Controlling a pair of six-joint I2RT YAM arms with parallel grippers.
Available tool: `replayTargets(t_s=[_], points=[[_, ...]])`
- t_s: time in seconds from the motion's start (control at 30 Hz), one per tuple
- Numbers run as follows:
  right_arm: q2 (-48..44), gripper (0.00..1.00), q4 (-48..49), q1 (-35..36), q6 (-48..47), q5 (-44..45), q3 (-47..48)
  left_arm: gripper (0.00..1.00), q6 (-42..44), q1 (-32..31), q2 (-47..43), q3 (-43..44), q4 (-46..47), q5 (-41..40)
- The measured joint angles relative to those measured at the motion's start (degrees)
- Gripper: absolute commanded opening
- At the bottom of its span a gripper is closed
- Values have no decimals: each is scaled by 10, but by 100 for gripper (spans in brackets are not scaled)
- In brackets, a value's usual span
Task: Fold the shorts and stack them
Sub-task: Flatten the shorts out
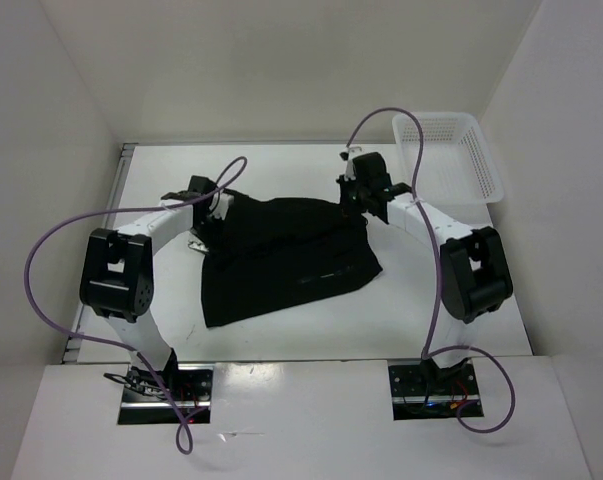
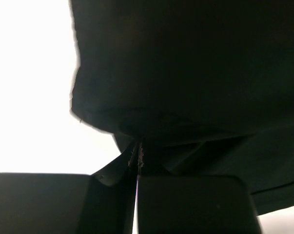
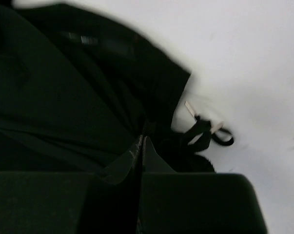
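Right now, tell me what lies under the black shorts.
Around the shorts only the white table shows; anything beneath the fabric is covered. The left claw pinches its left edge and the right claw its far right corner.

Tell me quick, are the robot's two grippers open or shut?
Left gripper: shut, pinching the black shorts.
Right gripper: shut, pinching the shorts too.

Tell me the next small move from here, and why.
Probably open the left gripper and right gripper to let go of the cloth. The right looks shut on a far corner and the left on the left edge of the shorts, which lie spread open, not yet folded.
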Motion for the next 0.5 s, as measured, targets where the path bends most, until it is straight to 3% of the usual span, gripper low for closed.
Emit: replayTargets(t_s=[0.07,0.13,0.17,0.27,0.5], points=[[-23,10,-6,5,-9,-17,-49,6,0,-5,1,-23,-10,2],[-36,29,-17,11,-24,-34,-90,17,0,-5,2,-29,-23,-3],[-38,52,-26,12,-33,-44,-104,39,0,-3,2,-29,-29,-4],[-40,68,-53,13,-66,-80,-122,55,2,0,3,-24,-52,-4],[-81,73,-88,8,-137,-120,-111,75,2,10,2,99,-95,40]])
